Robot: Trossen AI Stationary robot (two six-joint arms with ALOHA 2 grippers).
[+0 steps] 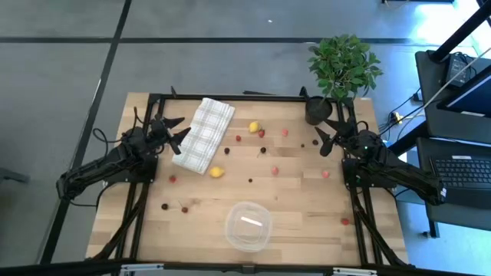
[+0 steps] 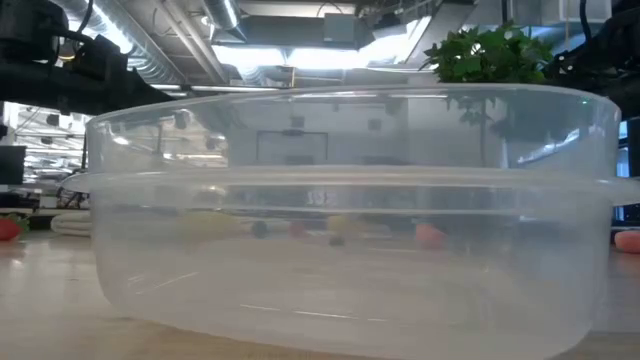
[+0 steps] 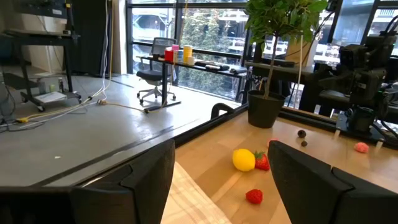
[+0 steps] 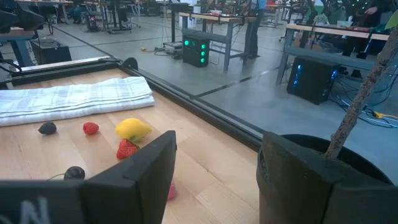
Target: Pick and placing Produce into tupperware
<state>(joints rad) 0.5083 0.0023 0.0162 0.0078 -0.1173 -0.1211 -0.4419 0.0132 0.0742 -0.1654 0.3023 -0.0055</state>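
Both the left gripper (image 1: 178, 132) and the right gripper (image 1: 325, 132) stand wide and empty at the table's far corners. Produce (image 1: 255, 127) lies scattered between them. The tupperware (image 1: 248, 226), near centre, looks empty, though reflections blur it; every piece remains.

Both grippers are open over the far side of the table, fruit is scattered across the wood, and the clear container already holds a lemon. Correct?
Not quite: the clear container is empty, as the high view shows. Both lemons lie on the table. The rest stands: left gripper and right gripper are open.
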